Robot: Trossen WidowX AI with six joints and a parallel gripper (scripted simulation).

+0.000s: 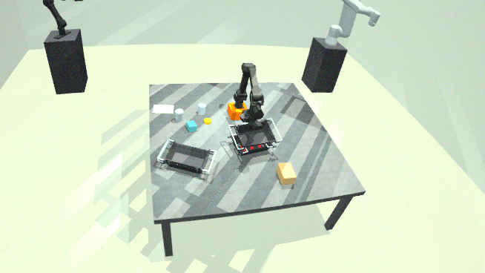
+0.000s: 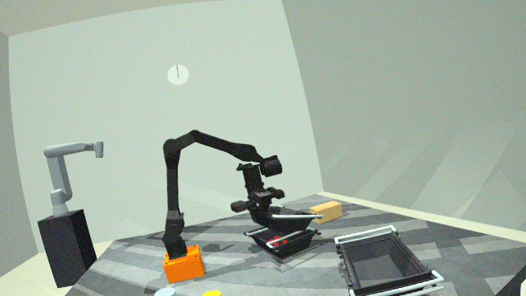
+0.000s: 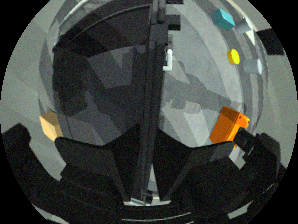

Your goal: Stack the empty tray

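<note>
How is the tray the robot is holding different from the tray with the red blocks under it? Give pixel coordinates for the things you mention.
The held tray (image 1: pixel 256 134) (image 2: pixel 281 219) is up in the gripper (image 1: pixel 255 122) (image 2: pixel 259 209) (image 3: pixel 146 135), while the loaded tray (image 1: pixel 256 151) (image 2: pixel 287 246) stands on the table. Red blocks show in the loaded tray; none show in the held tray. Both are black with pale bars.

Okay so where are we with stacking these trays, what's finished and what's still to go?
The bars of the loaded tray look swung in, one visibly crossing above its red blocks. In hand: the pincer is shut on the empty tray, held over the load. Left: seat it level on both bars, then let go.
</note>
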